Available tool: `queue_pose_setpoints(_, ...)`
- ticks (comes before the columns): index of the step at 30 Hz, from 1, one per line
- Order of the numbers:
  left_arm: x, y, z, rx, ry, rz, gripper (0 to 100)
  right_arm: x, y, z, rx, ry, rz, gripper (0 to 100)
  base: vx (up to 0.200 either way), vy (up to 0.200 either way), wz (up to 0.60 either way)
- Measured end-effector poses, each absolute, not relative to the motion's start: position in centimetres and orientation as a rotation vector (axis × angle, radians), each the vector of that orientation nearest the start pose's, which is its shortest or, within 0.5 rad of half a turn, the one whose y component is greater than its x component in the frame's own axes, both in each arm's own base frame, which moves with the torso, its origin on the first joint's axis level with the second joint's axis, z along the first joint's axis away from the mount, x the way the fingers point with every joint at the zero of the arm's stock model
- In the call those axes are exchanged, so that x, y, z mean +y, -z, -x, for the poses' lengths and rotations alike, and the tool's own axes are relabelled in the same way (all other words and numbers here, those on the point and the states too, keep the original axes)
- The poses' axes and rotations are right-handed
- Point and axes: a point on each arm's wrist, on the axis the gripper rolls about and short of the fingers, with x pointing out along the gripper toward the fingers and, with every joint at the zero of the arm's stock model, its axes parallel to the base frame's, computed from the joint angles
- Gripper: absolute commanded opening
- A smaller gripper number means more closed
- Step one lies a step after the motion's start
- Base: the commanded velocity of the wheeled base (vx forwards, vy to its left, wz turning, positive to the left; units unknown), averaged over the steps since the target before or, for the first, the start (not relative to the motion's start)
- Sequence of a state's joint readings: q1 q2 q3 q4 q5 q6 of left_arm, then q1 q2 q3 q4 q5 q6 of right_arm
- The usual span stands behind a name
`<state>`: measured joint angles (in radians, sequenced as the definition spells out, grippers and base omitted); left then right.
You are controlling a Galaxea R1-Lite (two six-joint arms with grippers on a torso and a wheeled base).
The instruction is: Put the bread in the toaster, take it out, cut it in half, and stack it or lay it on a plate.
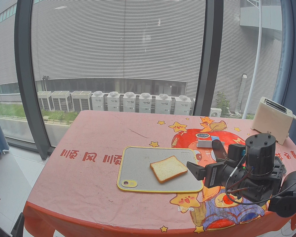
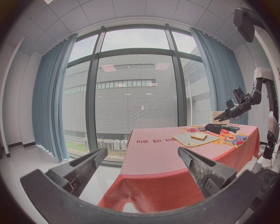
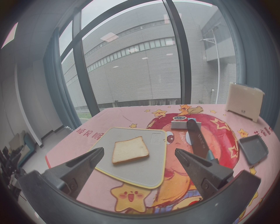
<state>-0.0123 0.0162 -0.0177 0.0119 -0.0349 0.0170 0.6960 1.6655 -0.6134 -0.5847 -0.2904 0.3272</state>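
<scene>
A slice of bread (image 1: 168,168) (image 3: 129,149) lies flat on a grey cutting board with a yellow rim (image 1: 137,177) (image 3: 143,173) at the table's middle. My right gripper (image 1: 195,168) (image 3: 138,154) hangs open and empty just right of the board, raised above the table and pointing at the bread. A cream toaster (image 1: 272,119) (image 3: 243,100) stands at the far right corner. A knife in a dark sheath (image 3: 198,137) (image 1: 219,148) lies right of the board. A dark grey square plate (image 3: 253,148) sits farther right. My left gripper (image 2: 143,154) is open and empty, low off the table's left front corner.
A small white box (image 1: 205,143) (image 3: 185,124) sits under the knife tip. The pink printed tablecloth (image 1: 93,184) covers the table, bare on its left half. Tall windows and blue curtains stand behind the table.
</scene>
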Motion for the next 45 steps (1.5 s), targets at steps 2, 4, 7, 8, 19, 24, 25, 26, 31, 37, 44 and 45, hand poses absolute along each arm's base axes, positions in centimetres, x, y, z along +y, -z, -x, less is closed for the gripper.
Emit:
queue_pose_setpoints(2,-0.1,-7.9,2.3,0.010,0.046,-0.017,100,16.3,-13.8,-21.3,0.459,-0.315,-0.078,100,0.000,0.000,0.00)
queue_pose_setpoints(4,-0.1,-7.9,2.3,0.010,0.047,-0.017,100,15.8,-13.9,-21.2,0.450,-0.303,-0.076,100,0.000,0.000,0.00)
queue_pose_setpoints(7,-0.1,-8.0,2.3,0.010,0.046,-0.017,100,15.1,-14.5,-21.1,0.432,-0.287,-0.087,100,0.000,0.000,0.00)
queue_pose_setpoints(8,-0.1,-8.0,2.3,0.010,0.047,-0.017,100,14.9,-14.6,-21.1,0.428,-0.283,-0.088,100,0.000,0.000,0.00)
queue_pose_setpoints(19,-0.1,-7.9,2.3,0.010,0.047,-0.017,100,12.1,-15.2,-19.9,0.403,-0.212,-0.105,100,0.000,0.000,0.00)
queue_pose_setpoints(24,-0.1,-8.0,2.3,0.010,0.046,-0.017,100,10.7,-14.8,-19.0,0.413,-0.170,-0.105,100,0.000,0.000,0.00)
queue_pose_setpoints(25,-0.1,-7.9,2.3,0.010,0.047,-0.017,100,10.5,-14.7,-18.9,0.413,-0.163,-0.105,100,0.000,0.000,0.00)
queue_pose_setpoints(26,-0.1,-7.9,2.3,0.010,0.046,-0.017,100,10.4,-14.7,-18.9,0.413,-0.157,-0.106,100,0.000,0.000,0.00)
queue_pose_setpoints(31,-0.1,-7.9,2.3,0.010,0.048,-0.017,100,9.2,-14.2,-18.4,0.428,-0.115,-0.108,100,0.000,0.000,0.00)
queue_pose_setpoints(37,0.0,-7.9,2.3,0.010,0.046,-0.016,100,8.8,-13.8,-18.3,0.440,-0.095,-0.106,100,0.000,0.000,0.00)
queue_pose_setpoints(44,0.0,-7.9,2.3,0.011,0.047,-0.011,100,8.8,-13.5,-18.9,0.453,-0.086,-0.101,100,0.000,0.000,0.00)
queue_pose_setpoints(45,0.0,-8.0,2.3,0.010,0.047,-0.012,100,8.9,-13.4,-19.0,0.457,-0.087,-0.101,100,0.000,0.000,0.00)
